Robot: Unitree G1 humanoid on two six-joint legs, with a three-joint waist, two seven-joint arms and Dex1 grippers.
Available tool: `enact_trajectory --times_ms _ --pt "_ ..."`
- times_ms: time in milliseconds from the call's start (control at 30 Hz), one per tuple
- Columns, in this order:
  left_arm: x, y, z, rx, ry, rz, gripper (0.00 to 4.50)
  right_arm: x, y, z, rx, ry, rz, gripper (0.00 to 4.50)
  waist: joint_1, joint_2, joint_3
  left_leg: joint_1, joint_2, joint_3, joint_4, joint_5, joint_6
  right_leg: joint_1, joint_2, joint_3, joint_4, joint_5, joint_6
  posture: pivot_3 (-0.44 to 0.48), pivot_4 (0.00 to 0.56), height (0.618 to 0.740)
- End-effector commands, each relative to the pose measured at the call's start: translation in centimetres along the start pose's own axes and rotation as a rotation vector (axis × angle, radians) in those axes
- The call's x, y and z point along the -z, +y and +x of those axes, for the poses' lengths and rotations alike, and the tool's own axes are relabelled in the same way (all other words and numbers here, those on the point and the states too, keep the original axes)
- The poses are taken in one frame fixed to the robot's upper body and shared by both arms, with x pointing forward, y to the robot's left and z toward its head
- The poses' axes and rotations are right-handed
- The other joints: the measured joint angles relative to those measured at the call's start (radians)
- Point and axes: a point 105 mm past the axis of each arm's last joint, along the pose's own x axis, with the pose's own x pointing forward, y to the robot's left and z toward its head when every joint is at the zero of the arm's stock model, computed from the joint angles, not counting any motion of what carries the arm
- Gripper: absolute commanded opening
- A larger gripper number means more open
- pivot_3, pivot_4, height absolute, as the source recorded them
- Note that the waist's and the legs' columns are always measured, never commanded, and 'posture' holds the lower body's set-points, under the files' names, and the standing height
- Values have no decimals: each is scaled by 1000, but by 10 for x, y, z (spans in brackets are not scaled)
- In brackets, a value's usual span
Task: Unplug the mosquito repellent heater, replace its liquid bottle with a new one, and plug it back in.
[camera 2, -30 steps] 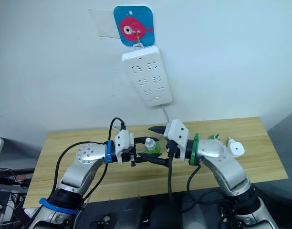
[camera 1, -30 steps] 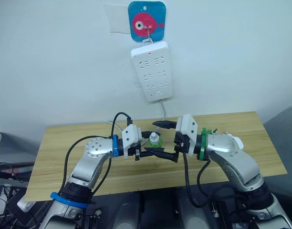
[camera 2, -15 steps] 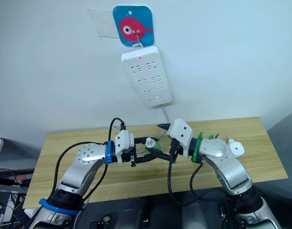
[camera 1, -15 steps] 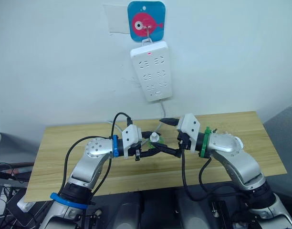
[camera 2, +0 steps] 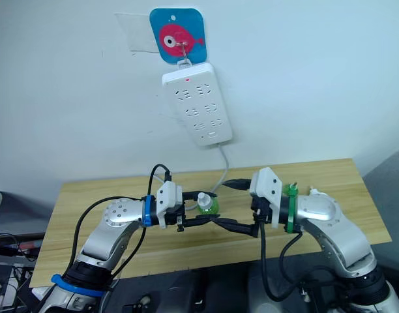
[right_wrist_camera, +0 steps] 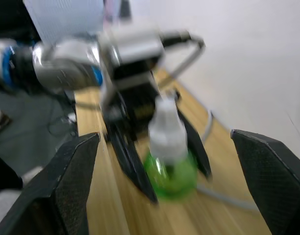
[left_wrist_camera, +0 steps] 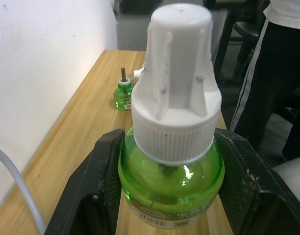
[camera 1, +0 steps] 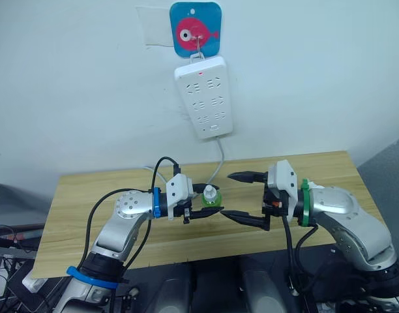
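Observation:
A green liquid bottle (camera 1: pixel 212 195) with a white cap stands upright between the black fingers of my left gripper (camera 1: pixel 209 205), which is shut on it well above the wooden table (camera 1: pixel 108 189). In the left wrist view the fingers (left_wrist_camera: pixel 103 171) press both sides of the bottle (left_wrist_camera: pixel 172 171). My right gripper (camera 1: pixel 242 197) is open wide, a short way to the right of the bottle and apart from it. A second green bottle (left_wrist_camera: pixel 123 94) with a bare wick stands further along the table. The mosquito repellent heater is mostly hidden behind my right arm; a white bit (camera 2: pixel 314 192) peeks out.
A long white power strip (camera 1: pixel 206 96) hangs on the wall from a hook on a fish sticker (camera 1: pixel 196 29), with its cable (camera 1: pixel 219 163) running down to the table. A person in dark trousers (left_wrist_camera: pixel 282 83) stands past the table's end.
My right gripper has drawn back to the right, away from the bottle, and still stands open wide. The left gripper holds the bottle in much the same place.

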Motion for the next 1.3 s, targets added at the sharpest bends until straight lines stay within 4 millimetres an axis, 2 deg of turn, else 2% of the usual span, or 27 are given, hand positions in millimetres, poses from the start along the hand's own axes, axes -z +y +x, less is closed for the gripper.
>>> enact_trajectory --times_ms 33,67,167,233,467,500,633,800,933,1100,1167,1233,1300 --pt "-13 -5 4 36 -37 41 2227 -8 4 11 2 -32 -15 4478 0 0 0 0 0 0 0 0 0 0 0 0 0 0 0 -102 268 740" --pt "-13 -5 4 39 -37 42 2227 -9 3 14 8 -39 -11 4478 1 0 0 0 0 0 0 0 0 0 0 0 0 0 0 -102 268 740" --pt "-13 -6 4 43 -36 42 2227 -9 0 17 23 -45 -6 3871 2 0 0 0 -1 0 0 0 0 0 -1 0 -1 0 0 -102 268 740" --pt "-14 -5 4 45 -38 43 2227 -6 0 18 28 -34 -5 3208 2 0 0 0 -1 0 0 0 0 0 -1 0 -1 0 0 -100 282 740" --pt "-17 -5 7 51 -45 41 2227 3 3 18 3 17 -57 469 1 0 0 0 -1 0 0 0 0 0 -1 0 0 0 0 -100 290 740" --pt "-17 -5 7 51 -45 41 2227 4 3 18 1 25 -72 195 1 0 0 0 -1 0 0 0 0 0 -1 0 0 0 0 -100 290 740" --pt "-17 -4 7 47 -45 40 2227 0 3 18 -3 3 -81 201 1 0 0 0 -1 0 0 0 0 0 -1 0 0 0 0 -97 291 740" --pt "-13 -4 3 43 -35 37 2227 -26 9 9 -28 -97 -57 201 1 0 0 0 -1 0 0 0 0 0 -1 0 0 0 0 -94 292 740" --pt "-11 -3 1 38 -27 31 2227 -47 3 1 5 -141 -38 201 2 0 0 0 -1 0 0 0 0 0 -1 0 0 0 0 -94 292 740" --pt "-7 -2 -2 32 -16 29 2227 -66 -28 -18 220 -184 20 201 1 0 1 -1 -1 0 0 0 0 0 -1 0 -1 0 0 -114 322 740" --pt "-6 -4 -3 24 -16 25 2227 -58 -48 -32 398 -168 63 201 1 0 2 -1 -1 0 -1 0 0 0 -1 0 -1 0 0 -117 313 740" --pt "-6 -4 -3 15 -21 18 2227 -30 -63 -48 574 -77 65 201 4 0 2 -1 -1 -1 -1 0 0 0 -2 1 -2 0 0 -122 314 740" --pt "-6 -5 -2 11 -24 14 2227 -4 -69 -60 684 -10 78 201 5 0 2 -2 -1 -3 -1 0 0 0 -2 0 -3 0 0 -125 330 740"
